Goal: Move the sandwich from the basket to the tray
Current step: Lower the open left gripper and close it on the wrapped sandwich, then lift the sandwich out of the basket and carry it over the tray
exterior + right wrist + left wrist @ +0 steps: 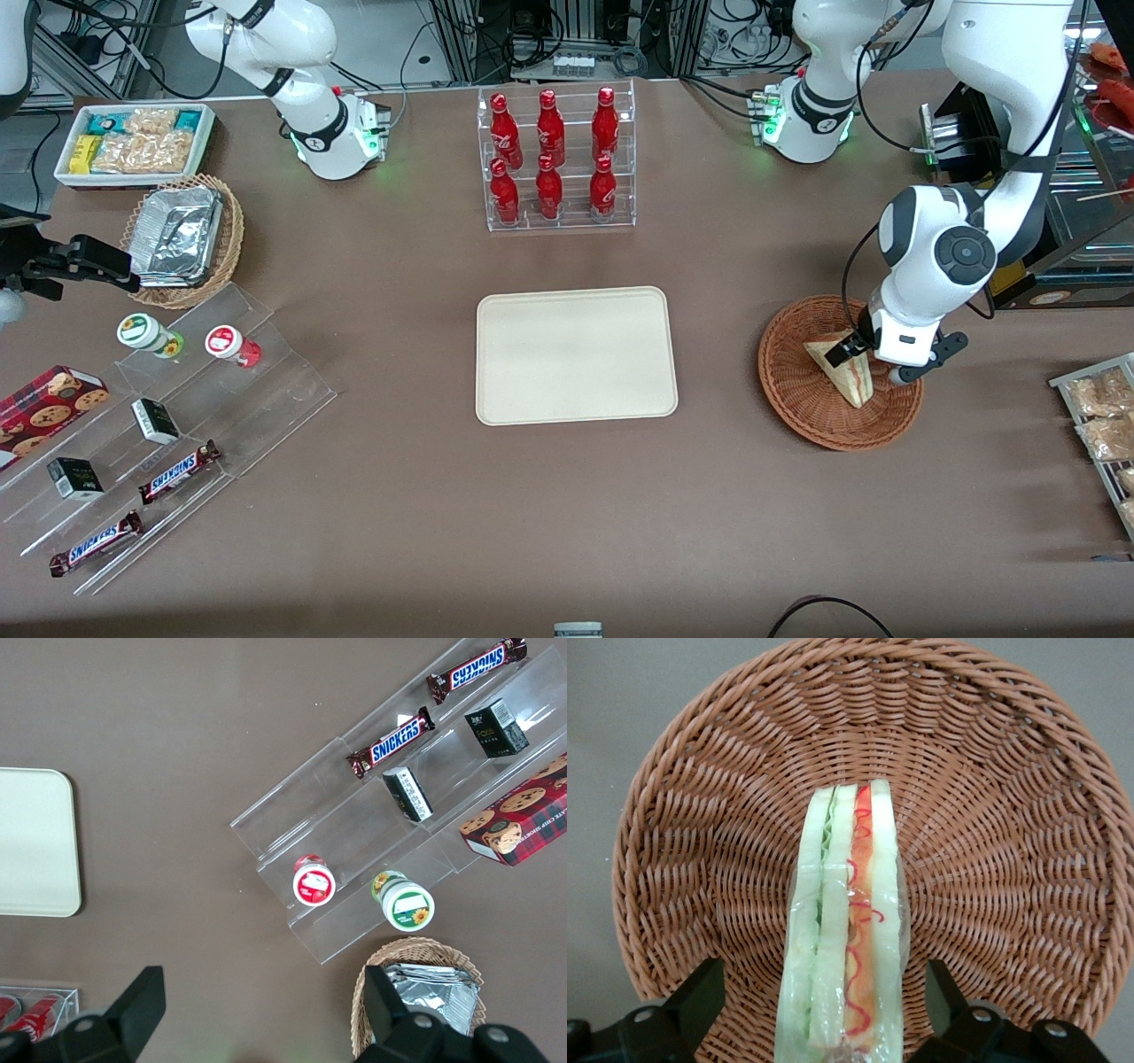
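The sandwich [849, 379] is a pale wedge wrapped in clear film, lying in the reddish-brown wicker basket [793, 399] at the working arm's end of the table. In the left wrist view the sandwich [846, 939] shows its green and red-orange filling edge, on the basket's weave [992, 815]. My left gripper [879, 361] is above the basket and open, its fingers [700, 997] straddling the sandwich with a gap on each side. The cream tray [576, 354] lies bare at the table's middle, and its corner also shows in the right wrist view [35, 842].
A clear rack of red bottles [556, 159] stands farther from the front camera than the tray. A rack of snack packets [1099, 416] sits at the working arm's table edge. Toward the parked arm's end are acrylic steps with Snickers bars [177, 470] and a tan foil-container basket [182, 239].
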